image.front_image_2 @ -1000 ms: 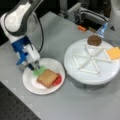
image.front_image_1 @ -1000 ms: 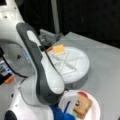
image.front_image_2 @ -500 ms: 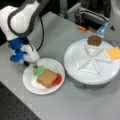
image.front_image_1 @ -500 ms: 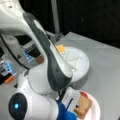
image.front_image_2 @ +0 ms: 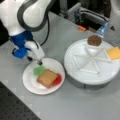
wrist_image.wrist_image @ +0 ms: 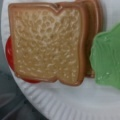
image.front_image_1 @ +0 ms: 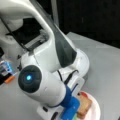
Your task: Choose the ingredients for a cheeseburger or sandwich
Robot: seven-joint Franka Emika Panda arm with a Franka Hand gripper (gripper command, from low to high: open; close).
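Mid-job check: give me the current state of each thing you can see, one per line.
Sandwich: stacked on paper plate, toast on top.
Green disc: lying beside the toast.
Red disc: under toast, edge showing.
Gripper: above the plate's rim, holding nothing visible.
Cheese square: on round tray.

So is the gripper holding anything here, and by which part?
Nothing visibly held: the gripper hangs over the white paper plate's rim, beside the stacked toast sandwich.

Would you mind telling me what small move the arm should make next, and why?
Probably a short lift straight up from the paper plate. The sandwich already lies there, toast on top with the red disc poking out and the green disc lying beside the toast. The gripper sits at the plate's rim by the green disc, seemingly holding nothing.
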